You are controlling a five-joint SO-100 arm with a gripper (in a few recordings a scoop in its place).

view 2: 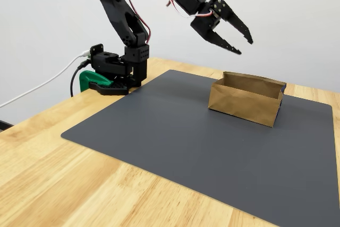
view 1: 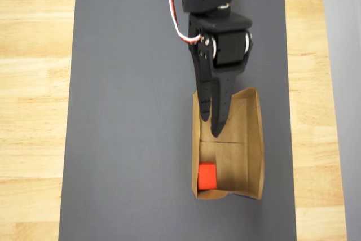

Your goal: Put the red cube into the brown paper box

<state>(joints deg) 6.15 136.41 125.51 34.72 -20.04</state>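
Note:
The red cube (view 1: 207, 175) lies inside the brown paper box (view 1: 256, 139), in its near left corner as the overhead view shows it. In the fixed view the box (view 2: 243, 103) stands on the mat and its walls hide the cube. My black gripper (view 1: 210, 125) hangs over the far half of the box, well above it in the fixed view (view 2: 244, 46). Its two fingers are spread apart and hold nothing.
A dark grey mat (view 1: 130, 139) covers the wooden table (view 1: 34, 83). The arm's base with a green clamp (view 2: 93, 81) sits at the table's far left edge in the fixed view. Bare mat lies left of the box.

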